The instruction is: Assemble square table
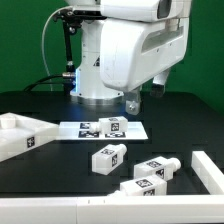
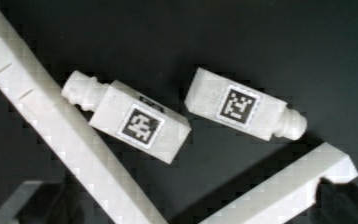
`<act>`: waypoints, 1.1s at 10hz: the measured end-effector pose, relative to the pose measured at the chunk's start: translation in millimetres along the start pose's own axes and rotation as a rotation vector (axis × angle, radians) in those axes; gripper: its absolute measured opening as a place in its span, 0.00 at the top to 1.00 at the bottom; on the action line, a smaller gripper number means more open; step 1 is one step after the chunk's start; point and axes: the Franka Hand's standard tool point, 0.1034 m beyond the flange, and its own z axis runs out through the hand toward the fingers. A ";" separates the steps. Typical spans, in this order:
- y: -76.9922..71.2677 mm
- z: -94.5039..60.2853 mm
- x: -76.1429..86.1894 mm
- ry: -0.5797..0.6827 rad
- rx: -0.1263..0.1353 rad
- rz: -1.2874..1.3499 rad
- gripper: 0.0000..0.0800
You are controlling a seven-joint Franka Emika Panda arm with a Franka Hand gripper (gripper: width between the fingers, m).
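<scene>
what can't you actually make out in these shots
- tool: exterior view, mostly hidden under the arm; but seen to be open.
- large white piece: cut off by the exterior view's left edge; no corner holes in sight.
- legs: exterior view, tags too small to read.
- long white bar: wrist view, cut off by the picture's edges; which part it is stays unclear.

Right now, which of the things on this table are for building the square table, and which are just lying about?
For the job: slab at the exterior view's left; leg lying on the marker board; middle leg; two near legs.
Just lying about: marker board; white rails along the near edge and the exterior view's right.
</scene>
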 end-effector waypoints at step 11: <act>9.6 42.9 -35.4 0.115 -0.117 0.095 0.19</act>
